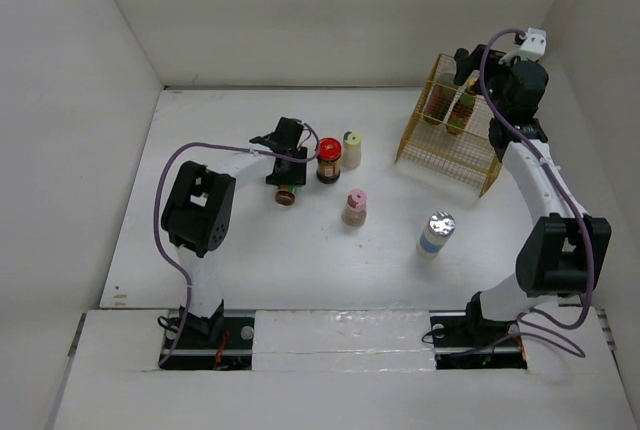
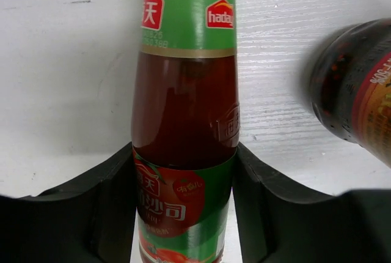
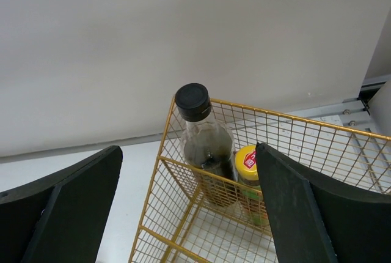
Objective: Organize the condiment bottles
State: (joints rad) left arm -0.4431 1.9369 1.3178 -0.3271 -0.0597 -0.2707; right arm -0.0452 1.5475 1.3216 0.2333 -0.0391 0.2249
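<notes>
My left gripper (image 1: pixel 286 172) is shut on a red sauce bottle with a red-green label (image 2: pixel 184 122); both fingers press its sides. In the top view only the bottle's brown round end (image 1: pixel 286 195) shows below the gripper. A red-lidded jar (image 1: pixel 329 160) stands just right of it and appears blurred in the left wrist view (image 2: pixel 354 92). A cream bottle (image 1: pixel 351 149), a pink-capped beige bottle (image 1: pixel 355 207) and a silver-lidded white-blue bottle (image 1: pixel 436 234) stand on the table. My right gripper (image 1: pixel 470 65) is open and empty above the basket, over a dark black-capped bottle (image 3: pixel 204 137) and a yellow-capped jar (image 3: pixel 250 168).
The yellow wire basket (image 1: pixel 440 155) stands at the back right, close to the right wall; its near part shows in the right wrist view (image 3: pixel 183 214). White walls enclose the table on the left, back and right.
</notes>
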